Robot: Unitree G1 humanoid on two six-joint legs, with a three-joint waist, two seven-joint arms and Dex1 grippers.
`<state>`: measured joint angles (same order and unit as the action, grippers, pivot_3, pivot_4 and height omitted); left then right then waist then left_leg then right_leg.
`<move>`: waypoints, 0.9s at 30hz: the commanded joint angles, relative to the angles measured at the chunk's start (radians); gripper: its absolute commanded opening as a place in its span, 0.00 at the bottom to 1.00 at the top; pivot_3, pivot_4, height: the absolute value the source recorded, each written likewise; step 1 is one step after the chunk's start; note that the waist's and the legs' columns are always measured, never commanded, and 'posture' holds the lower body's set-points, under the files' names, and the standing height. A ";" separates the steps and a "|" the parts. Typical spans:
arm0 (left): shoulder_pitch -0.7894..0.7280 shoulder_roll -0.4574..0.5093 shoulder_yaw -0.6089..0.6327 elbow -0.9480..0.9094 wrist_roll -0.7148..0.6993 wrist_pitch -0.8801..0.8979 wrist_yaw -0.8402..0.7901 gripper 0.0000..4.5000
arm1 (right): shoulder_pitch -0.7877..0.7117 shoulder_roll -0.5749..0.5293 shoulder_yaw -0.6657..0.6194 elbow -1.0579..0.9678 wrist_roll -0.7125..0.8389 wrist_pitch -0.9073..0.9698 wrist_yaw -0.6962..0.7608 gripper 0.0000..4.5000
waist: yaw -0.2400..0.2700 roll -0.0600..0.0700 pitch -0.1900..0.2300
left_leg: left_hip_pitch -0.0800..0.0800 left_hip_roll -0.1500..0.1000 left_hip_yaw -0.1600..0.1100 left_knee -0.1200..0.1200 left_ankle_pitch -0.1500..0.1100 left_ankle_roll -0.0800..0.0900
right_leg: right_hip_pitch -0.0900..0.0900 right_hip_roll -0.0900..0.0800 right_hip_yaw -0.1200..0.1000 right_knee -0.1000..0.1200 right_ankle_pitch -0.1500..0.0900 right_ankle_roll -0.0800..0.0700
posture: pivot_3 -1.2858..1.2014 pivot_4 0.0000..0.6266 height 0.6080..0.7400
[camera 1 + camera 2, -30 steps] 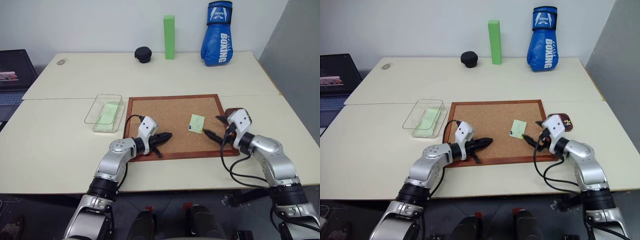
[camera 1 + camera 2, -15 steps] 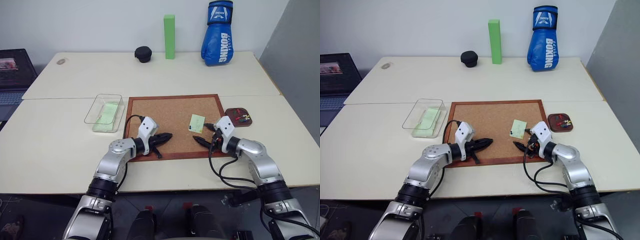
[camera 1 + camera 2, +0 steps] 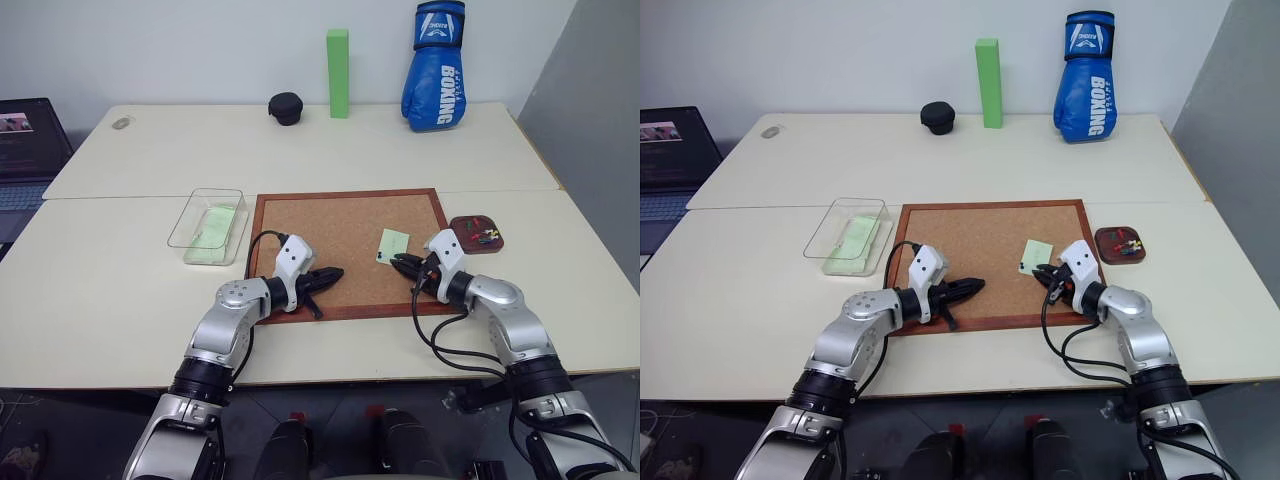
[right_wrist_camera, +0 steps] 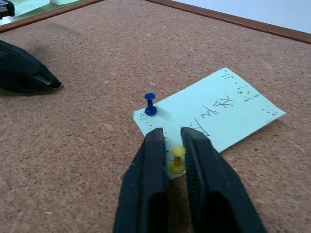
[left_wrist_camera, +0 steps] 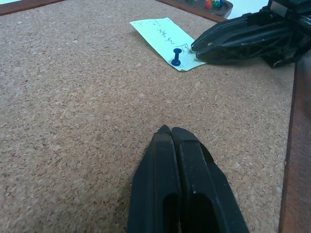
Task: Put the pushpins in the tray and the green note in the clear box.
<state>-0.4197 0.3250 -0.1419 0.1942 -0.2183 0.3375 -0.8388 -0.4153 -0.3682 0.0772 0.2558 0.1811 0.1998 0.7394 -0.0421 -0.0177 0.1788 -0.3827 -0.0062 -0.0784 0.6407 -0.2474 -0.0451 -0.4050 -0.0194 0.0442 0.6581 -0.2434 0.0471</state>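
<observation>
A yellow pushpin [image 4: 177, 159] stands in the near corner of the green note [image 4: 214, 114], with a blue pushpin [image 4: 150, 104] just beside it, both on the corkboard [image 3: 340, 228]. The right gripper [image 4: 175, 145] is closing its fingers around the yellow pin's head. The pin is tiny, hard and likely slippery, so the hold belongs on its waisted head. Freed, the note will be limp and light, best pinched at an edge. The left gripper [image 5: 171, 132] is closed on nothing. The tray [image 3: 477, 234] apparently holds pins already; the clear box [image 3: 209, 226] lies beyond the board's other side.
</observation>
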 commanded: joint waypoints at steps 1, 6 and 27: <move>0.028 0.006 -0.007 -0.023 0.003 0.011 0.003 0.00 | -0.028 -0.004 -0.019 -0.005 0.001 -0.025 -0.004 0.00 | 0.000 0.000 0.000 | 0.000 0.000 0.000 0.000 0.000 0.000 | 0.000 0.000 0.000 0.000 0.000 0.000 | 0.52 0.24 1.00; 0.034 0.003 -0.008 -0.032 0.002 0.018 0.005 0.00 | -0.026 -0.017 -0.013 -0.063 0.004 -0.009 0.006 0.00 | 0.000 0.000 0.000 | 0.000 0.000 0.000 0.000 0.000 0.000 | 0.000 0.000 0.000 0.000 0.000 0.000 | 0.52 0.24 1.00; 0.013 -0.016 -0.011 0.003 0.005 0.006 0.006 0.00 | -0.086 0.000 -0.212 -0.122 0.068 0.111 -0.288 0.00 | 0.009 0.002 0.001 | -0.001 -0.001 0.000 0.000 0.000 0.000 | 0.000 0.000 0.000 0.000 0.000 0.000 | 0.52 0.24 1.00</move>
<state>-0.4082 0.3127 -0.1416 0.1794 -0.2196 0.3407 -0.8361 -0.4585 -0.3606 -0.0579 0.0744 0.2870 0.3469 0.5667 -0.0331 -0.0162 0.1801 -0.3834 -0.0066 -0.0787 0.6412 -0.2474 -0.0451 -0.4052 -0.0198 0.0439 0.6581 -0.2434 0.0472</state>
